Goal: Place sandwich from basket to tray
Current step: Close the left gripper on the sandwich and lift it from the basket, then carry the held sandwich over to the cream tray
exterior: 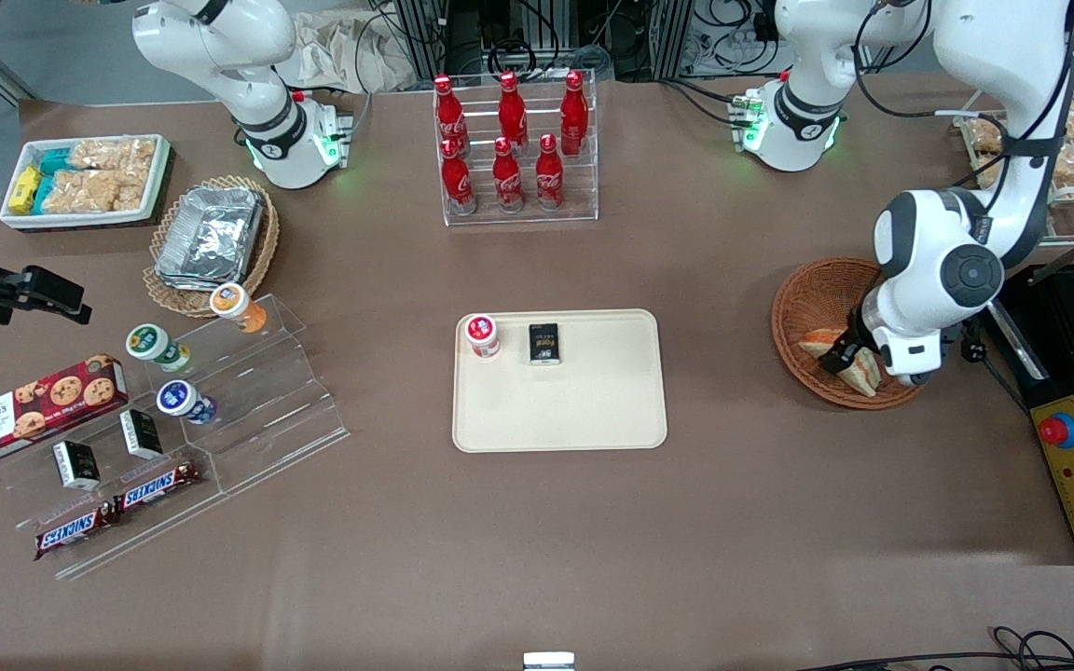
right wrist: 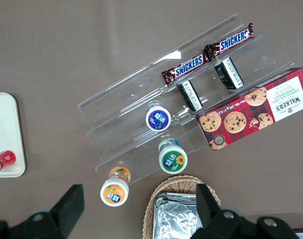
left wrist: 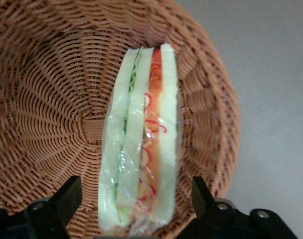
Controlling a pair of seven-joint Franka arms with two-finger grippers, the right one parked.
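Two fingers (left wrist: 67,199) hang above the sandwich (left wrist: 139,139), wide open, not touching it. Gripper (left wrist: 136,199) hovers over the basket (left wrist: 47,99), lined up across the wedge's thickness, probably to pinch. Tray (exterior: 593,401) waits mid-table.

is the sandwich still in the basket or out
In: the sandwich lies in the basket, below the open pincer's fingers.

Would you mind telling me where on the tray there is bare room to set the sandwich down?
The tray is bare across its half nearer the front camera. Its farther edge holds a red-capped cup and a black packet. The open pincer hovers above the sandwich in the basket.
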